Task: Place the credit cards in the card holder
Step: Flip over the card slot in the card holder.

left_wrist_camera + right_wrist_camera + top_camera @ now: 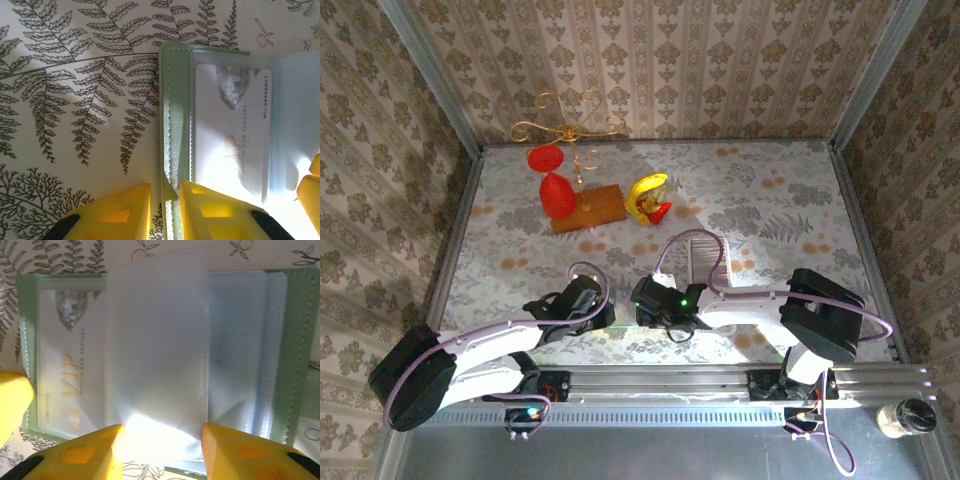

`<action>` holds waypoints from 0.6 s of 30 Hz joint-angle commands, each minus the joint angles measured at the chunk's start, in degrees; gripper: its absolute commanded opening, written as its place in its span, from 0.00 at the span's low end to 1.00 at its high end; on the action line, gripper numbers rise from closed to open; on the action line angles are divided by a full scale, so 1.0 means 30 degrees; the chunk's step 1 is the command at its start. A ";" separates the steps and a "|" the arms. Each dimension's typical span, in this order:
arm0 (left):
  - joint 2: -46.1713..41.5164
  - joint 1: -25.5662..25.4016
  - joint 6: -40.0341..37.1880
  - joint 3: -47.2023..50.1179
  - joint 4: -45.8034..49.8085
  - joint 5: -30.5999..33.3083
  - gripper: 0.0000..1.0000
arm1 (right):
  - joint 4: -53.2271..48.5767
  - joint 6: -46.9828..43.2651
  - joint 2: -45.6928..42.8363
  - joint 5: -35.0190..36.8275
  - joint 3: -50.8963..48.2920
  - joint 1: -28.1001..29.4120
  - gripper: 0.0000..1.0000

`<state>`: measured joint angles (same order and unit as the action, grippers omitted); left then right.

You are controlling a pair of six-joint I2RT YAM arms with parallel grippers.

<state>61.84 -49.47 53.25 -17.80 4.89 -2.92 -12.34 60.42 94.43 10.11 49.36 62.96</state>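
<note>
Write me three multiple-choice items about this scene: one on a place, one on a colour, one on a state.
1. Where do the credit cards lie?
A. on the wooden stand
B. on the table, just beyond the right arm
C. in the jar

2. What colour is the stitched edge of the card holder?
A. red
B. pale green
C. black

3. How is the card holder?
A. folded shut
B. open, with no card in it
C. open, with one VIP card in it

Key: 1 B, the ribbed strip rests on the tabletop by that arm. 2 B, the left wrist view shows the green edge. 3 C, both wrist views show the card inside.
</note>
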 commanded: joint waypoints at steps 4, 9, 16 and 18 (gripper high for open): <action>0.0047 -0.0231 0.0504 0.0602 -0.0559 -0.0261 0.20 | 0.1149 0.0568 0.0427 -0.0366 0.0646 0.0139 0.45; -0.0136 -0.0226 0.0561 0.0719 -0.0542 -0.0219 0.19 | 0.1607 0.0642 0.0399 -0.0470 0.0641 0.0137 0.45; -0.0166 -0.0215 0.0705 0.0891 -0.0654 -0.0157 0.17 | 0.2804 0.0996 0.0544 -0.0929 0.0417 0.0138 0.46; -0.0180 -0.0221 0.0706 0.0895 -0.0604 -0.0142 0.17 | 0.3203 0.1097 0.0573 -0.1081 0.0391 0.0137 0.46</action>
<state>61.34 -49.47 54.43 -16.51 3.11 -2.57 -5.28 62.15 94.91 7.70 49.89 62.96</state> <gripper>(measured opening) 0.169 0.460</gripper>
